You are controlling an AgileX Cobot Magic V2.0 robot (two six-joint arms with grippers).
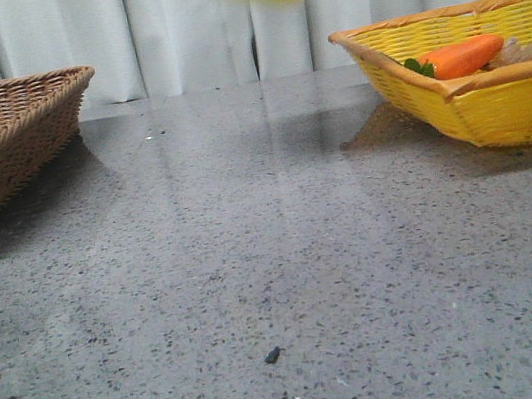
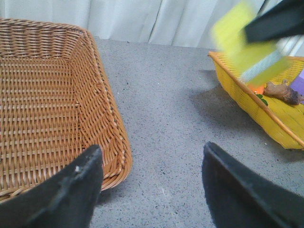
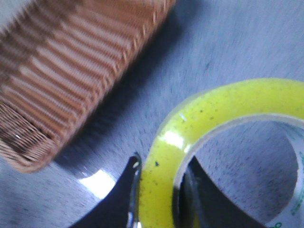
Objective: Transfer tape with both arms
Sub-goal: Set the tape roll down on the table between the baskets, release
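Near to the lens, the left black two-finger gripper hangs low over the speckled grey stone table, jaws spread wide with nothing between them, just beside the brown woven wicker basket. Further out, the right black gripper is clamped across the rim of the glossy yellow roll of packing tape, carried high above the table's far middle. Beyond sits the yellow wicker basket with an orange carrot. Pickup looks done; handover and placing remain.
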